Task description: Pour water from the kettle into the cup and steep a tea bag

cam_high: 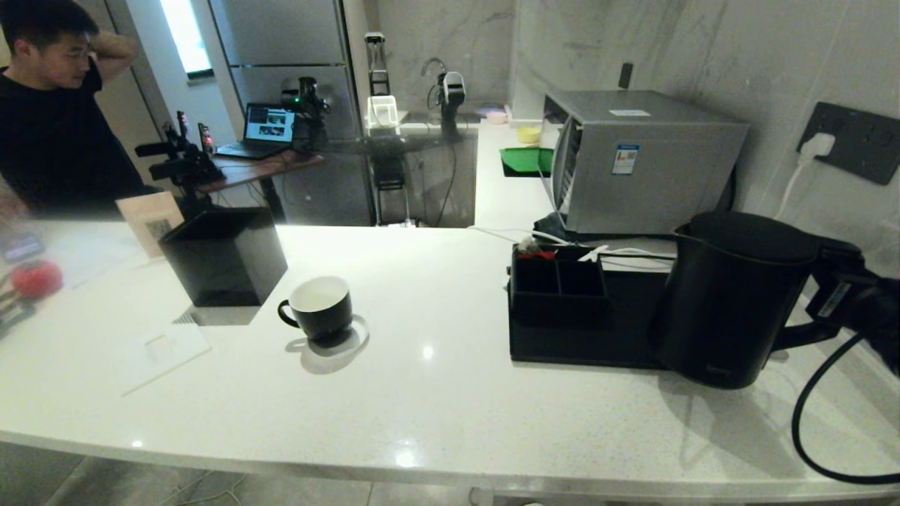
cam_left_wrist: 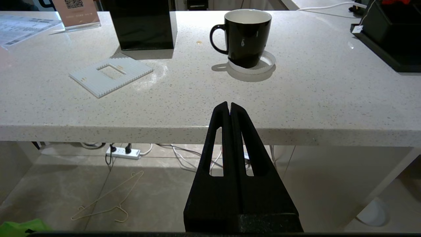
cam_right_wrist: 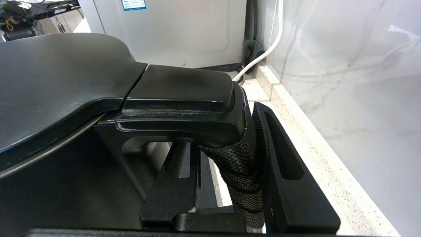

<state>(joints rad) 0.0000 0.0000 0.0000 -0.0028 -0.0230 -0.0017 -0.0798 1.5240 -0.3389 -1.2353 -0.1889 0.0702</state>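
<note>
The right gripper [cam_right_wrist: 227, 171] is clamped on the handle [cam_right_wrist: 243, 164] of the kettle [cam_high: 731, 299], its two flat black fingers [cam_right_wrist: 283, 171] pressing either side of the grip, which is wrapped in a rough, diamond-knurled black sleeve; above it sits the kettle's smooth matte lid [cam_right_wrist: 49, 82] and the glossy hinge block. In the head view the kettle stands tall and jug-shaped at the right end of the white speckled stone table [cam_high: 450, 393], its base just beside a low black compartment tray [cam_high: 562, 309] that holds a few small items too dim to make out. A thick black cable [cam_high: 808, 414] loops off the table's right edge. Behind the tray is a boxy silver appliance [cam_high: 647, 161] carrying a small blue-and-white label whose print cannot be read. The cup [cam_high: 320, 306], round, glossy black outside and white inside, sits on a thin white disc [cam_left_wrist: 263, 64] near the table's middle, well apart from the kettle, handle turned to the left. Beyond it stands an open-topped black square box [cam_high: 225, 256], with a ridged white plastic plate [cam_left_wrist: 110, 75] in front of it and a card stand [cam_left_wrist: 75, 11] showing part of a QR code. The left gripper [cam_left_wrist: 229, 105] points level in front of the table's front edge, its wedge-shaped fingers pressed together on nothing. A person in a black shirt [cam_high: 56, 140] sits at the far left.
</note>
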